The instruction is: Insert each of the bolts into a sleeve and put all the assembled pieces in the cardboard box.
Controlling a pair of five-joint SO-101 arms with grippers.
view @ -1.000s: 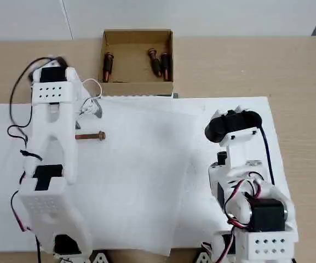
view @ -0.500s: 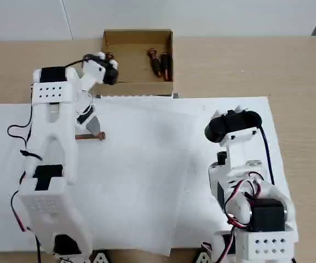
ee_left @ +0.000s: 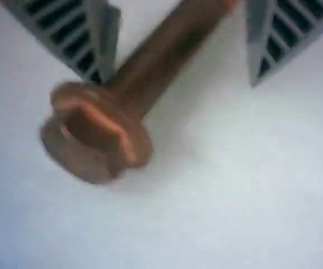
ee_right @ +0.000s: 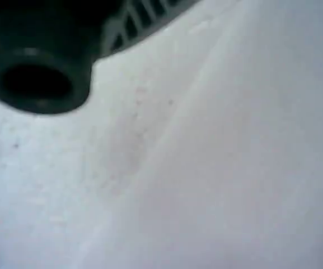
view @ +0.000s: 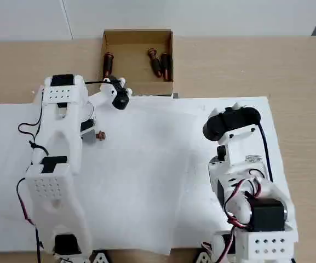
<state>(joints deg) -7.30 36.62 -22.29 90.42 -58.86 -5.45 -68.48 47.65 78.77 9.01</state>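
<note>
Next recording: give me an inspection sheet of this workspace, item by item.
Surface: white sheet on a wooden table.
Job's things: bolt lying on the sheet; sleeve in the right claw; three assembled pieces in the cardboard box.
Clutter: nothing seen.
Grippers: left claw open, straddling the bolt; right claw shut on the sleeve.
Cables: black cable along the left arm; red and white wires at the right arm's base.
Surroundings: pale wall behind the table.

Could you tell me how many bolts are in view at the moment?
4 bolts. Three lie in the cardboard box: one by its left wall, two together toward its right. The fourth lies on the white sheet between the left gripper's open jaws. More may be hidden.
</note>
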